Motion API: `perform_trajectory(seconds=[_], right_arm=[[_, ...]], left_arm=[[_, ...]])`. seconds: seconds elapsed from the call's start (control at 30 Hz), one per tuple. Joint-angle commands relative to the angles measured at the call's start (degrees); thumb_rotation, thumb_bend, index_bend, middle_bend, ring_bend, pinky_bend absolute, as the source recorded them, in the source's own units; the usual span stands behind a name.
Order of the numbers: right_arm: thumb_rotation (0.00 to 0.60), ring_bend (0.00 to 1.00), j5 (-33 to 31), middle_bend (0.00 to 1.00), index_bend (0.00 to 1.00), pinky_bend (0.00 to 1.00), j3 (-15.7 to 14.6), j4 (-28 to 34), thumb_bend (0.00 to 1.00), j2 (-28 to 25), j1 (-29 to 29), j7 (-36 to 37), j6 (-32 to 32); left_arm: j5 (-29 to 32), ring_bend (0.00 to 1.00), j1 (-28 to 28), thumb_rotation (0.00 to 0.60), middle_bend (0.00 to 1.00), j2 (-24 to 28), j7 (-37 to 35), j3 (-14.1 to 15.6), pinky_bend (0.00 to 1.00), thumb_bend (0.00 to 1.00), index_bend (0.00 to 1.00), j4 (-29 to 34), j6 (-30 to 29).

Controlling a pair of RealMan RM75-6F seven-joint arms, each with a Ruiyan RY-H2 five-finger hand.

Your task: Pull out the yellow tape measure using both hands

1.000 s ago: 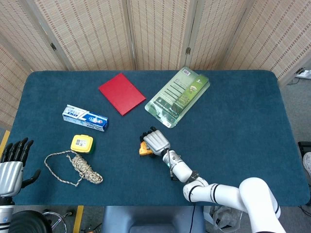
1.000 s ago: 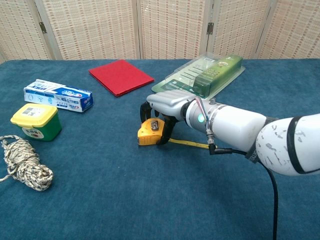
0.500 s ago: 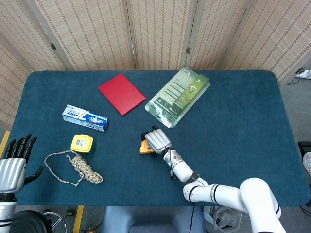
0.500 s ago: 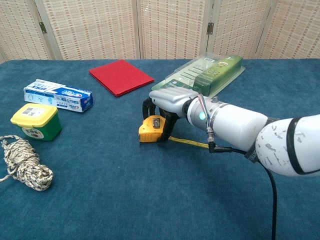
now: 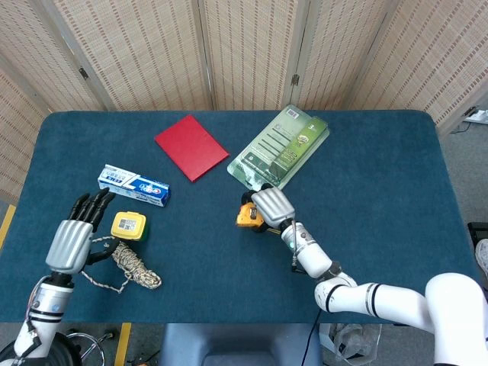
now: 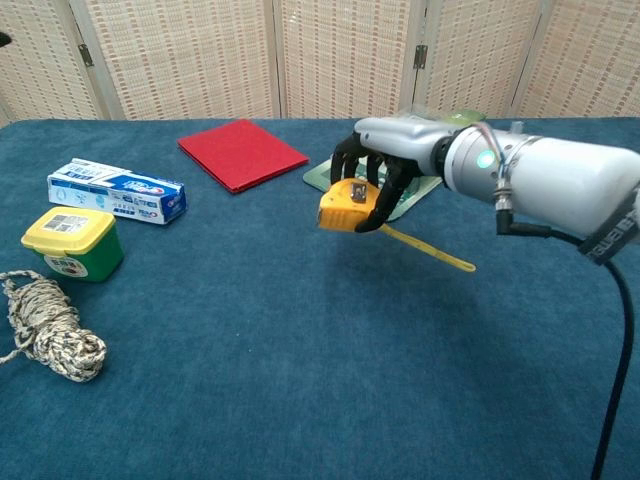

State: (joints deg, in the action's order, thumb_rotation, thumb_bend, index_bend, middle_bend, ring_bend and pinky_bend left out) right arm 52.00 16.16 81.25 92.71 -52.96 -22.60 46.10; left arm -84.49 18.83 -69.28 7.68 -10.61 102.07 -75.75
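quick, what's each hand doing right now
Left hand: open, fingers spread, holding nothing, above the rope.
Right hand: closed on the yellow tape measure, lifted off the table, tape trailing out.

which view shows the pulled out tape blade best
The chest view: the yellow blade trails clear of the tape measure held in the right hand. In the head view that hand hides the blade; only the case shows.

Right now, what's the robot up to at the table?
The right hand grips the yellow tape measure and holds it above the blue table, a short length of tape trailing out. The left hand, fingers spread and empty, hovers near the rope and the yellow-lidded container. It has no hold on the tape yet.
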Motion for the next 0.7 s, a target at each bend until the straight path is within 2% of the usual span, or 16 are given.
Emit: perform_trajectory(seconds=[0.03, 0.2, 0.37, 0.53, 0.7], right_arm=[[0.6, 0.45, -1.17, 0.56, 0.63, 0.2, 0.4, 2.31, 0.21, -2.5, 0.97, 1.39, 0.37], [0.6, 0.45, -1.57, 0.56, 0.63, 0.2, 0.81, 4.12, 0.21, -5.08, 1.75, 3.53, 1.03], [0.6, 0.45, -1.97, 0.56, 0.63, 0.2, 1.4, 5.17, 0.21, -6.24, 1.96, 5.49, 1.59], [0.6, 0.45, -2.92, 0.56, 0.63, 0.2, 2.1, 5.16, 0.21, -5.83, 1.23, 6.95, 1.39], [0.6, 0.45, -5.56, 0.56, 0.64, 0.2, 2.55, 4.21, 0.21, -4.72, -0.23, 7.25, 0.55]], left_arm=[[3.72, 0.15, 4.05, 0.6, 0.07, -2.24, 2.75, -3.09, 0.07, 0.37, 0.07, 2.87, 3.75], [12.77, 0.12, 10.17, 0.6, 0.07, -5.73, 5.89, -7.38, 0.06, 0.38, 0.03, 6.05, 9.75], [23.3, 0.07, 16.55, 0.6, 0.03, -9.16, 7.36, -11.29, 0.06, 0.37, 0.0, 5.69, 15.03], [31.41, 0.04, 21.89, 0.6, 0.0, -12.85, 9.35, -13.64, 0.06, 0.37, 0.0, 4.35, 16.88], [38.41, 0.0, 26.41, 0.6, 0.0, -16.48, 12.43, -14.71, 0.06, 0.37, 0.0, 2.85, 15.87]])
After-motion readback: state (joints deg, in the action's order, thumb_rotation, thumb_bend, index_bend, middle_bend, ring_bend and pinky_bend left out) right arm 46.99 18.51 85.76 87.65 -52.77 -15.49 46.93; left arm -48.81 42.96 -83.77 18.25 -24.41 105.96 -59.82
